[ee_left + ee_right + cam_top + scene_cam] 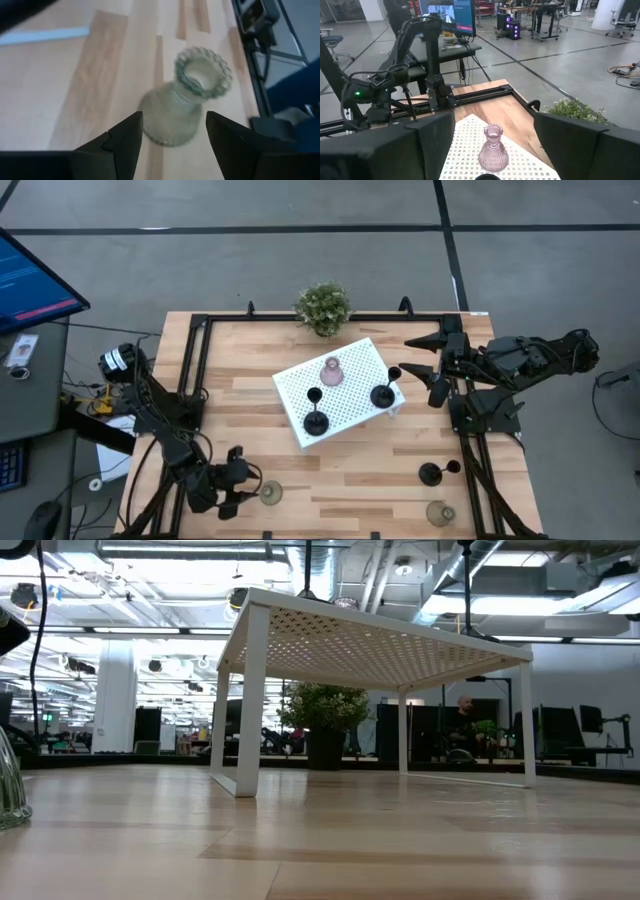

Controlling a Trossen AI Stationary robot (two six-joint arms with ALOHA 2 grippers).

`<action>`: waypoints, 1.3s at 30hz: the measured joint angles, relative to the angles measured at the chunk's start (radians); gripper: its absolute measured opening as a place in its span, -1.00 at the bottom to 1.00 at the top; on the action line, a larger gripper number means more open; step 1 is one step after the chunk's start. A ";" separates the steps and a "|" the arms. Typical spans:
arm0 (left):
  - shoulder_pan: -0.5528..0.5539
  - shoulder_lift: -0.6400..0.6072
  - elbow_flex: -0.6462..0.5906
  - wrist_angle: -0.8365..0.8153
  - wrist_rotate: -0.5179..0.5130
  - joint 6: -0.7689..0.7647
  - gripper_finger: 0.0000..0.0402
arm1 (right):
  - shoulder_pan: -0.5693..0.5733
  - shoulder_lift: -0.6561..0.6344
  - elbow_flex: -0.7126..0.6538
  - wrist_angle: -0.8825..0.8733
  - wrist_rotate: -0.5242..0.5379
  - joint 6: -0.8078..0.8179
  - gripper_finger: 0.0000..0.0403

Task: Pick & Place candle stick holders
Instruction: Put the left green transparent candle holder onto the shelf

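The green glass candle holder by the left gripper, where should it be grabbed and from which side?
Probably at the narrow neck, between the beaded rim and the wide bell base of the olive-green holder. It stands upright on the table, so come from above and slightly behind. The left gripper is open with its fingers either side of it.

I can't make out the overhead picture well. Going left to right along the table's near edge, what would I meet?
Left gripper → olive holder → black holder → second olive holder.
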 joint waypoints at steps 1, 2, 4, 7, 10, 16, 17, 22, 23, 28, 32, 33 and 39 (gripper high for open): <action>0.000 0.000 0.000 0.002 -0.018 0.003 0.09 | 0.000 0.000 0.000 0.000 0.000 0.000 0.31; 0.001 0.000 0.000 0.007 -0.027 0.013 0.09 | 0.000 0.000 0.000 0.000 0.000 0.000 0.31; 0.000 0.000 0.000 0.026 -0.039 0.043 0.09 | -0.001 0.000 0.000 0.000 0.000 0.000 0.31; 0.000 0.000 0.000 0.058 -0.038 0.096 0.09 | -0.006 0.000 0.000 0.000 0.000 0.000 0.31; 0.000 0.000 0.000 0.067 -0.039 0.101 0.09 | -0.014 0.000 0.000 0.000 0.000 0.000 0.31; -0.001 -0.001 0.000 0.093 -0.039 0.101 0.09 | -0.016 0.000 0.000 0.000 0.000 0.000 0.31; -0.001 -0.001 0.000 0.100 -0.039 0.103 0.09 | -0.016 0.000 0.000 0.000 0.000 0.000 0.31; -0.003 -0.001 0.000 0.106 -0.039 0.132 0.09 | -0.016 0.000 0.000 0.000 0.000 0.000 0.31; -0.003 -0.001 0.000 0.105 -0.039 0.134 0.09 | -0.016 0.000 0.000 0.000 0.000 0.000 0.31; -0.003 0.014 0.000 0.105 -0.043 0.149 0.09 | -0.016 0.000 0.000 0.000 0.000 -0.001 0.31; -0.002 0.047 0.000 0.133 -0.053 0.150 0.09 | -0.016 0.001 0.000 0.000 0.000 -0.003 0.31; -0.002 0.058 -0.001 0.140 -0.054 0.150 0.09 | -0.016 0.002 0.000 -0.001 -0.001 -0.003 0.31; -0.002 0.117 -0.001 0.191 -0.057 0.150 0.09 | -0.016 0.002 0.000 -0.002 -0.003 -0.018 0.31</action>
